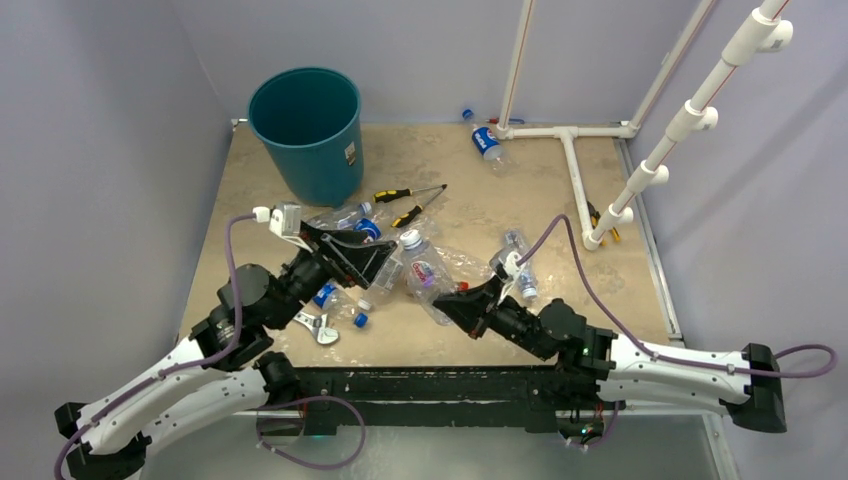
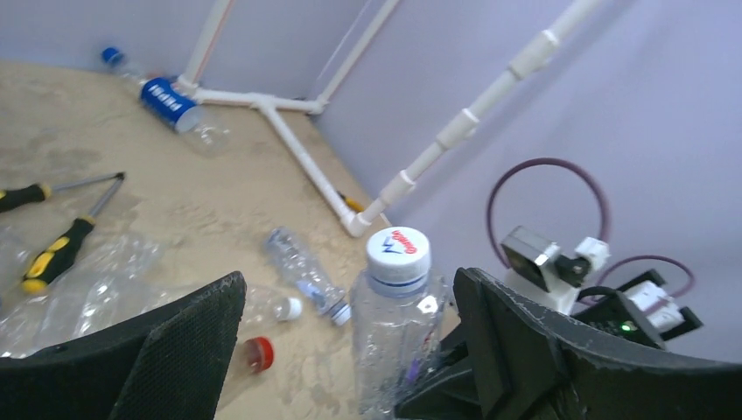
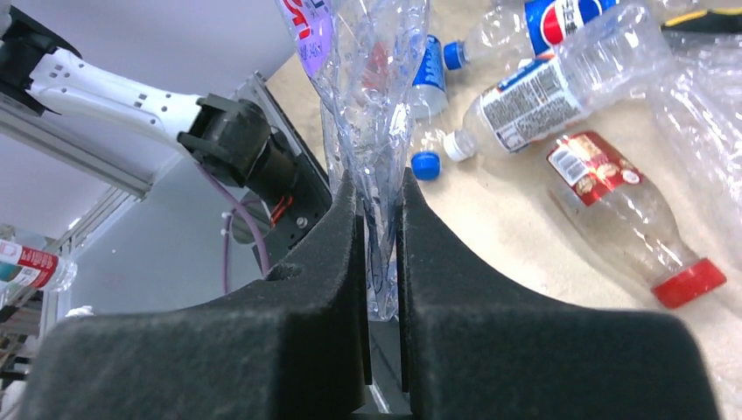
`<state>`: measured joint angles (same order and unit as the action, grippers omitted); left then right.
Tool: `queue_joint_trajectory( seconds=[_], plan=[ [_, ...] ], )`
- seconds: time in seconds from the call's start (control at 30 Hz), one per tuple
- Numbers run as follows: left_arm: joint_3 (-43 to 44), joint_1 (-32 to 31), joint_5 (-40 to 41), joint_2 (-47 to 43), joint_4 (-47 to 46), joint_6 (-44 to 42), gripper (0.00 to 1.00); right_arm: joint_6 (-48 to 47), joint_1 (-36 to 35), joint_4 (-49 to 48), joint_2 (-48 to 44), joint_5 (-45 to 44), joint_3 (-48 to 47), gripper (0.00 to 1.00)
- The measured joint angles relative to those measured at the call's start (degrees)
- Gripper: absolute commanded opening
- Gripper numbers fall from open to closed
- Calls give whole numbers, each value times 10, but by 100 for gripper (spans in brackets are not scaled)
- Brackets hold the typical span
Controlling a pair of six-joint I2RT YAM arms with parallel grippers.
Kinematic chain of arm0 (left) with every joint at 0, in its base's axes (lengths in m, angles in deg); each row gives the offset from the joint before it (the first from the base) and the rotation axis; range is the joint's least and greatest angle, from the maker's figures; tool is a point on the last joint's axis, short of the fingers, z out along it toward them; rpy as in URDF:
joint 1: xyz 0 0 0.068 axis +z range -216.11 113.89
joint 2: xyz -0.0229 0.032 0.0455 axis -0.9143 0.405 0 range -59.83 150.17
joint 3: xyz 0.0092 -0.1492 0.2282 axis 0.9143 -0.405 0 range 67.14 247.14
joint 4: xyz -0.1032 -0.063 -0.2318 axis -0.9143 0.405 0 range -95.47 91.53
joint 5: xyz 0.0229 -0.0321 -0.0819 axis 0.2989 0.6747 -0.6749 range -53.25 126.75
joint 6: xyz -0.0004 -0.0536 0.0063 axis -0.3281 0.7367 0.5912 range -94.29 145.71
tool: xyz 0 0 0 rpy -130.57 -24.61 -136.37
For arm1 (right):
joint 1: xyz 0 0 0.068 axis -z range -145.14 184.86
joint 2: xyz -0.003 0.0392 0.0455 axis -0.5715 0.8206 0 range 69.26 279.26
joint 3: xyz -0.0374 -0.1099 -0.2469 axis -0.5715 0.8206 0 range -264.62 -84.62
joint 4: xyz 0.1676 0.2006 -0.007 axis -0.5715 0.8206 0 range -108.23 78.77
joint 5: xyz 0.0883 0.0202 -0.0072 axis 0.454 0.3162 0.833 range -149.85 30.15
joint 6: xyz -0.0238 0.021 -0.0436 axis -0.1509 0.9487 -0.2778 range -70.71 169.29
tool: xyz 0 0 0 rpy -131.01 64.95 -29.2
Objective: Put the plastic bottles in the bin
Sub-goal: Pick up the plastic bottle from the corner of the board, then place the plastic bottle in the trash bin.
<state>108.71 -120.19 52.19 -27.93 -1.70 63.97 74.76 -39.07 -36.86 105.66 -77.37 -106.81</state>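
Observation:
My right gripper [image 1: 452,300] [image 3: 381,206] is shut on the flattened lower end of a clear plastic bottle [image 1: 424,272] [image 3: 367,96] with a white cap. Its capped end [image 2: 398,254] stands just beyond the wide-apart fingers [image 2: 179,350] of my open left gripper [image 1: 388,258] [image 2: 350,350], closer to the right-hand finger. The teal bin [image 1: 305,125] stands at the table's far left. Other plastic bottles lie around: a Pepsi one [image 1: 487,143] [image 2: 175,105] by the far pipes, one [image 1: 518,262] near the right arm, several [image 1: 345,216] by the left arm, and a red-labelled one [image 3: 617,206].
Two yellow-and-black screwdrivers [image 1: 410,203] [image 2: 57,254] lie to the right of the bin. A wrench [image 1: 318,328] rests beside the left arm. White pipes [image 1: 575,170] run over the table's far right and up the wall. Grey walls close in three sides.

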Motion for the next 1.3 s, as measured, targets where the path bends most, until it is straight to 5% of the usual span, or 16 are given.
queue_joint_trajectory(
  seconds=[0.7, 0.83, 1.3],
  plan=[
    [40, 0, -212, 89, -193, -53, 84, -69, -1, -254, 38, 71, 29, 0],
    [43, 0, -230, 89, -201, -62, 70, -72, -1, -272, 54, 86, 28, 0],
    [120, 0, -297, 124, -168, -65, 64, -72, -1, -273, 49, 95, 28, 0]
  ],
)
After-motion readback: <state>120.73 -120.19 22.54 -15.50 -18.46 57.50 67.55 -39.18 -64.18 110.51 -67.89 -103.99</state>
